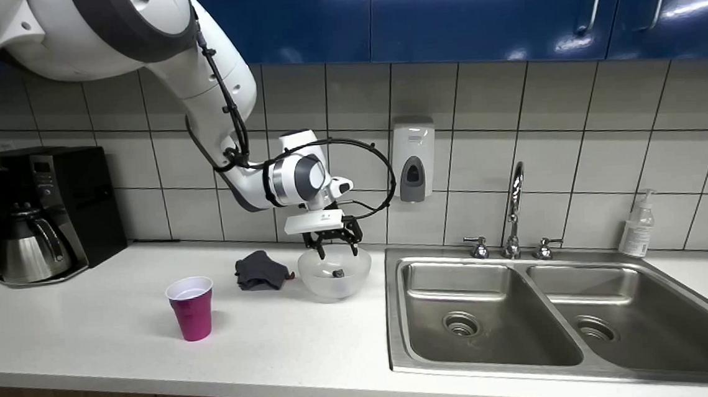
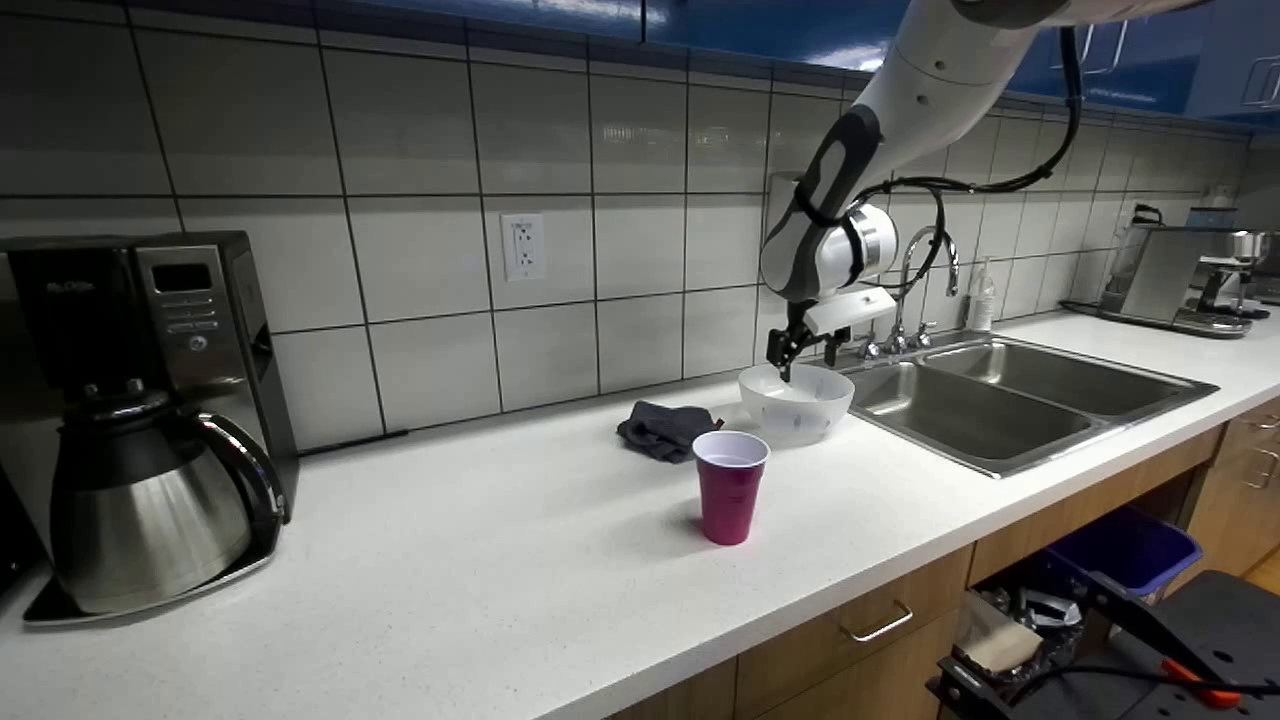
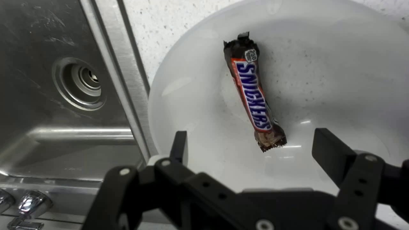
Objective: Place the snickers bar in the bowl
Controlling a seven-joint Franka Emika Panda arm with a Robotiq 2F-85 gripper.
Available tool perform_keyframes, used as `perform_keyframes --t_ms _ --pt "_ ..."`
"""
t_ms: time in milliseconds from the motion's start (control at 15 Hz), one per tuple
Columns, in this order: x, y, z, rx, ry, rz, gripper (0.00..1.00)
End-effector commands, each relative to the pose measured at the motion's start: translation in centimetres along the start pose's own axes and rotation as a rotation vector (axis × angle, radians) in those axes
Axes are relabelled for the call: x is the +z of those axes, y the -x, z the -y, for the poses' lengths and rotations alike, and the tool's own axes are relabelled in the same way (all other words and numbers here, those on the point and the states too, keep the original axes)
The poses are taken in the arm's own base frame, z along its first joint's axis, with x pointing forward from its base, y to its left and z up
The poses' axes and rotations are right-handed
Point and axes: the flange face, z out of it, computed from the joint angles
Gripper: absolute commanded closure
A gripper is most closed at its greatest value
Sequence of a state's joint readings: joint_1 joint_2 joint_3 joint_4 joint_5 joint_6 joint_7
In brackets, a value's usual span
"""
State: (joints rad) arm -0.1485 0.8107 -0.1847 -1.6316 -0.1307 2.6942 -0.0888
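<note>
The snickers bar (image 3: 252, 91), in a brown wrapper with a blue and white label, lies flat inside the bowl, on its bottom. The bowl (image 3: 191, 105) is translucent white; it stands on the counter beside the sink in both exterior views (image 1: 316, 283) (image 2: 800, 412). In an exterior view only a small dark end of the bar (image 1: 338, 274) shows. My gripper (image 3: 250, 135) is open, with nothing between its wide-apart fingers. It is over the bowl, fingers pointing down near its back rim, in both exterior views (image 1: 338, 254) (image 2: 808, 370). It is apart from the bar.
A dark grey cloth (image 1: 260, 271) lies beside the bowl. A pink cup (image 1: 194, 315) stands in front of the cloth. The double sink (image 1: 395, 320) with its faucet (image 1: 514, 203) borders the bowl's other side. A coffee maker (image 2: 205, 330) stands at the counter's far end.
</note>
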Motion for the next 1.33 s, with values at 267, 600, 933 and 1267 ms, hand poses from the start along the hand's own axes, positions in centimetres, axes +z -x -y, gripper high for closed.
perform_keyframes --t_ms 267,600,933,1267 --pt "-6.3 4.3 1.0 0.003 -0.037 0.07 0.0" --pt "-10.1 7.4 1.5 -0.006 -0.077 0.113 0.0" --pt "-13.5 10.7 2.8 -0.029 -0.115 0.165 0.0" --pt "-16.3 13.8 4.3 -0.079 -0.147 0.2 0.0"
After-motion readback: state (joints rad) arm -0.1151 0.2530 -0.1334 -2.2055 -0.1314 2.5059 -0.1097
